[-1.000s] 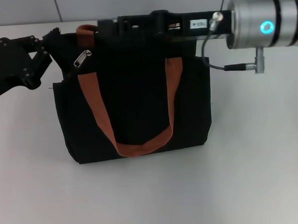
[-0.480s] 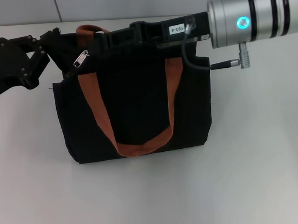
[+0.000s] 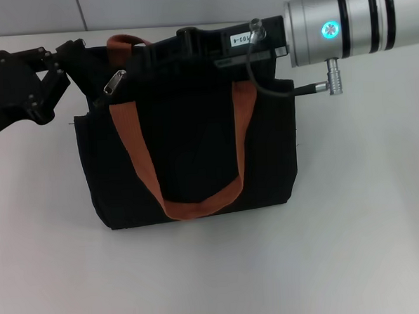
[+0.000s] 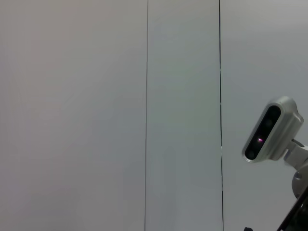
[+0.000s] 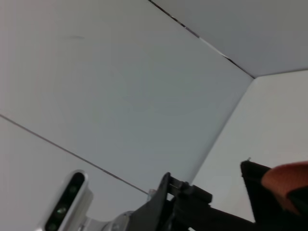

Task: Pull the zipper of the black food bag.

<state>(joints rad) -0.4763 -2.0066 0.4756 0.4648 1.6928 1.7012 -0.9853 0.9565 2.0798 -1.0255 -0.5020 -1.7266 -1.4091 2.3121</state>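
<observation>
The black food bag [image 3: 188, 151] stands upright on the white table, with rust-orange handle straps [image 3: 143, 167] hanging down its front. The zipper's small silver pull [image 3: 114, 82] hangs near the bag's top left corner. My left gripper [image 3: 74, 53] comes in from the left and is shut on that top left corner. My right gripper [image 3: 138, 60] reaches in from the right along the bag's top edge, and its tip is just right of the pull. The right wrist view shows the left gripper [image 5: 185, 204] and the bag's corner [image 5: 255, 183] with an orange strap [image 5: 286, 180].
The white table [image 3: 353, 213] spreads around the bag, with a grey wall [image 3: 187, 7] behind it. My right arm's silver wrist [image 3: 343, 23] and its cable [image 3: 276, 90] hang over the bag's top right. The left wrist view shows only wall panels and a camera head [image 4: 269, 130].
My right arm has moved left along the bag's top edge, and its gripper tip has come closer to the zipper pull. The left gripper and the bag have stayed put.
</observation>
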